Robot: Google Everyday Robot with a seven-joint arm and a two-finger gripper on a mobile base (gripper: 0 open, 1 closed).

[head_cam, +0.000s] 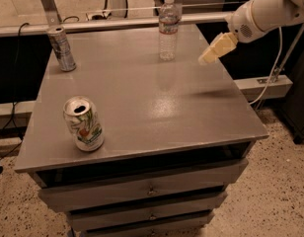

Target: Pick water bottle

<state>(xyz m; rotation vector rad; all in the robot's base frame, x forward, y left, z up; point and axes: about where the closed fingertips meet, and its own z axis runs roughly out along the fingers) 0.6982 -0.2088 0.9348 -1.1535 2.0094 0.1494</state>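
Observation:
The water bottle (168,27) is clear plastic with a white cap and a pale label band. It stands upright near the back edge of the grey cabinet top (142,93). My gripper (207,57) is cream-coloured and hangs in the air above the right back part of the top. It is to the right of the bottle, about a hand's width away, and touches nothing. The white arm (270,9) comes in from the upper right.
A slim silver can (61,48) stands at the back left. A white-green soda can (83,124) with an open top stands at the front left. Drawers (147,191) sit below the top. A rail (117,22) runs behind the cabinet.

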